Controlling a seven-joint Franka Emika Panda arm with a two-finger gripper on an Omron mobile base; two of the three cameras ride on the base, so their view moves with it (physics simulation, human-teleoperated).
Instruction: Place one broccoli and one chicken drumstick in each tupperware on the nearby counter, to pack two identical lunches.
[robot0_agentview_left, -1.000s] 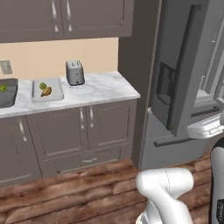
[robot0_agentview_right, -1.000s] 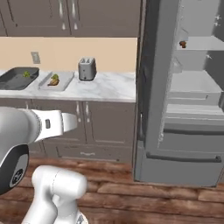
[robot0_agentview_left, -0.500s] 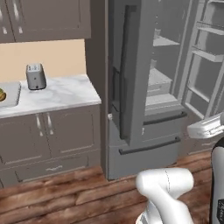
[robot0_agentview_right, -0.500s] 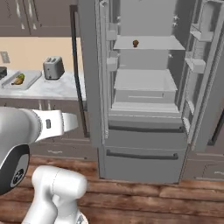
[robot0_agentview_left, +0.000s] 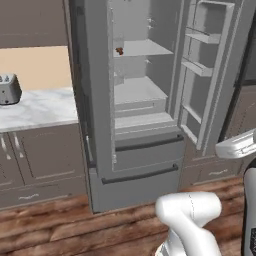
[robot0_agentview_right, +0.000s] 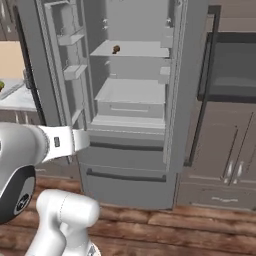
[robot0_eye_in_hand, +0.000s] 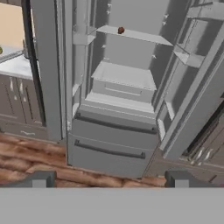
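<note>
Facing the open fridge (robot0_agentview_right: 135, 125), tool (robot0_eye_in_hand: 111, 178) wide and empty.
I see both fridge doors swung out; a brown chicken drumstick (robot0_eye_in_hand: 120, 30) sits alone on the upper shelf (robot0_agentview_right: 132, 49), well apart from the tool. Marble tabletop (robot0_agentview_left: 35, 107) is left of the fridge, silver toaster (robot0_agentview_left: 9, 88) on it.

A small brown chicken drumstick (robot0_eye_in_hand: 120, 30) sits on the upper fridge shelf (robot0_eye_in_hand: 144, 36).
</note>
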